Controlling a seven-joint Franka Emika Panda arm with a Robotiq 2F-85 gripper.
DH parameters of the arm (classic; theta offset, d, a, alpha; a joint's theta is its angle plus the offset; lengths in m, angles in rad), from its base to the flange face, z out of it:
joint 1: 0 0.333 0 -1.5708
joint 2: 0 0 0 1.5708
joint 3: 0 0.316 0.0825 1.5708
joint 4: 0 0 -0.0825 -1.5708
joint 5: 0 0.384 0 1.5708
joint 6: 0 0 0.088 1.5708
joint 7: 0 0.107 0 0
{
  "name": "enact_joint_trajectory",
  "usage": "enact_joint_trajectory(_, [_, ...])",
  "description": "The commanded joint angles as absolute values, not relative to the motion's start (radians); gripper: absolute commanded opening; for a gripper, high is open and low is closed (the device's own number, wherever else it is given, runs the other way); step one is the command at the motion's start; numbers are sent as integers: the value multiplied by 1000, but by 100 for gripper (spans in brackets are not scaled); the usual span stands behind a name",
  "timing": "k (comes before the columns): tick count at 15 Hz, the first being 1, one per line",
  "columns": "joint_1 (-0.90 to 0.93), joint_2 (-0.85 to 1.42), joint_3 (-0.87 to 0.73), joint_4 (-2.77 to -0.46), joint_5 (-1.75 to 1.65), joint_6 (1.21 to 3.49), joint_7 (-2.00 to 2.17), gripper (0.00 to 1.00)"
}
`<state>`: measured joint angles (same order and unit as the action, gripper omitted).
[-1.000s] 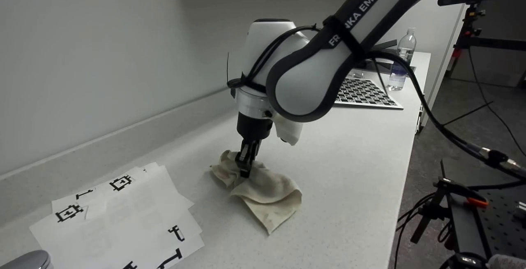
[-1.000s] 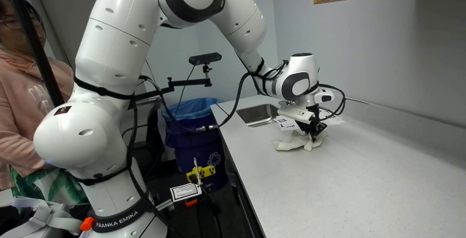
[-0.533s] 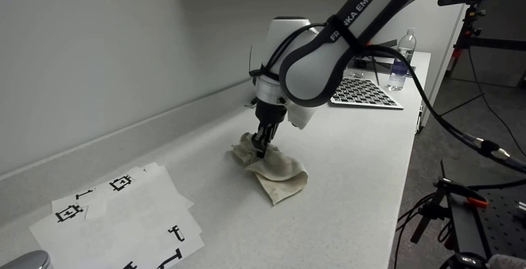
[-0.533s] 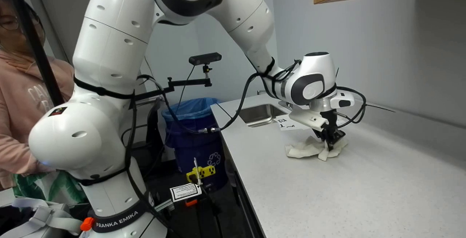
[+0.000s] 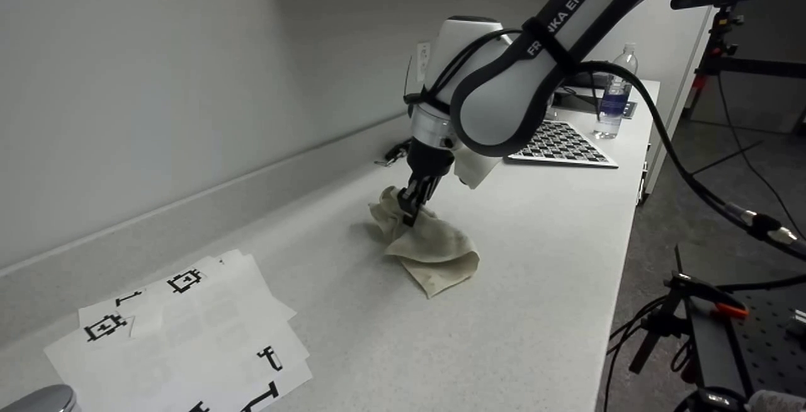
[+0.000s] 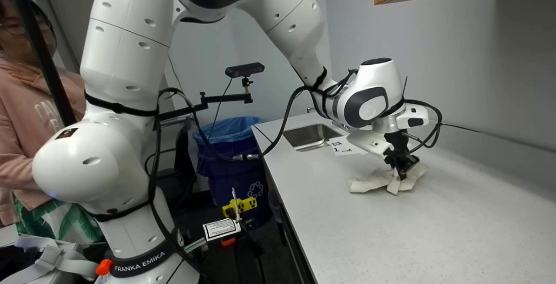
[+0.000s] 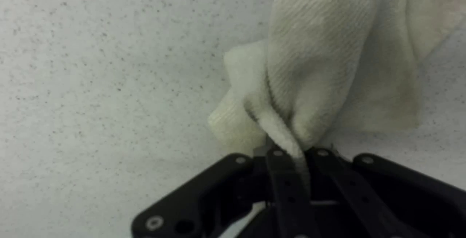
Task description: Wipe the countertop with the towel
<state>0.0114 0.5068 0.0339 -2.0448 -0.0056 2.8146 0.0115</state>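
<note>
Gripper [image 7: 300,154] clamped on towel [image 7: 320,45]: in wrist view, 1 fold is pinched between the 2 fingers [image 7: 284,179]. Towel bunched and creased, resting on countertop [image 5: 522,273]; reddish patch near 1 edge. In an exterior view, printed sheets [image 5: 195,339] lie apart from the towel; checkered board [image 5: 560,141] and upright bottle [image 5: 611,109] beyond it. In an exterior view, metal sink [image 6: 310,135] set into countertop.

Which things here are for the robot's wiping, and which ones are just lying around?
For the wiping:
towel, pinched in the gripper
countertop, under the towel

Just lying around:
papers
checkered board
bottle, standing upright
</note>
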Motion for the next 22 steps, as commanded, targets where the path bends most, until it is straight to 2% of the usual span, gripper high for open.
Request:
enact_joint_trajectory(1, [50,464,59,-2059,-10,2834,5,2])
enact_joint_trajectory(9, [127,527,186,-1944,-17,2750,-83,2])
enact_joint_trajectory(15, [120,579,186,-1898,-2,2701,-112,2])
enact_joint_trajectory(22, [20,539,148,-1979,49,2766,-87,2])
